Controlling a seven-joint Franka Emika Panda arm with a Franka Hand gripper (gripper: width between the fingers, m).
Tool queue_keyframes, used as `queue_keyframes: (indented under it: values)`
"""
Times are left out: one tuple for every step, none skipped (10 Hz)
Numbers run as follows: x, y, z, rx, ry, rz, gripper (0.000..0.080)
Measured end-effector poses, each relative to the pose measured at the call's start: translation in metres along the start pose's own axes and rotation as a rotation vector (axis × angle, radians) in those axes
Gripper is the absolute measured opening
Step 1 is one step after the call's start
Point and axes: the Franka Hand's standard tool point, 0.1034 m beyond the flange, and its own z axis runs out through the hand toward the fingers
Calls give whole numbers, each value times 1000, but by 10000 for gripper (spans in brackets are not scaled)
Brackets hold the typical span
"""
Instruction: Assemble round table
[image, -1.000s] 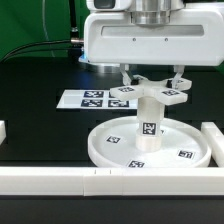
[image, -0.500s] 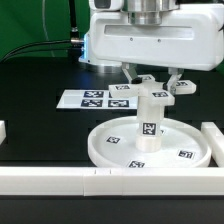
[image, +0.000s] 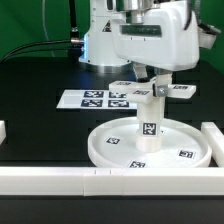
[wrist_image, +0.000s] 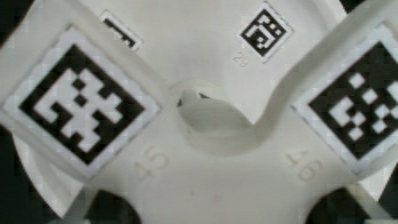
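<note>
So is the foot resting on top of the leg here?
Touching. In the exterior view the foot sits directly on the top end of the upright leg, with no gap visible; the leg stands in the disc.

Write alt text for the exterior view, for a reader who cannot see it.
A white robot arm's tool holds a cross-shaped foot at the top of a short upright leg, which stands in the centre of a large round disc. Behind them a marker board lies on the black table; white border blocks line the front edge.
</note>
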Motion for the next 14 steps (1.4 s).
queue_keyframes:
  values:
    - [0, 0, 0, 2, -2, 96, 445]
    - [1, -1, 0, 8, -16, 226, 445]
    - [2, -1, 0, 13, -34, 346, 445]
    - [1, -1, 0, 17, -46, 447, 445]
    - [1, -1, 0, 20, -43, 510, 445]
    - [2, -1, 0, 18, -47, 562, 445]
    - [2, -2, 0, 16, -53, 603, 445]
    - [2, -2, 0, 19, -56, 626, 445]
    - [2, -2, 0, 19, -56, 605, 529]
    - [1, -2, -1, 20, -58, 584, 529]
    - [0, -5, -7, 27, -65, 545, 628]
    - [-1, -7, -16, 43, -75, 533, 646]
    - [-3, -10, -24, 58, -85, 532, 646]
    - [-4, -13, -31, 72, -91, 523, 649]
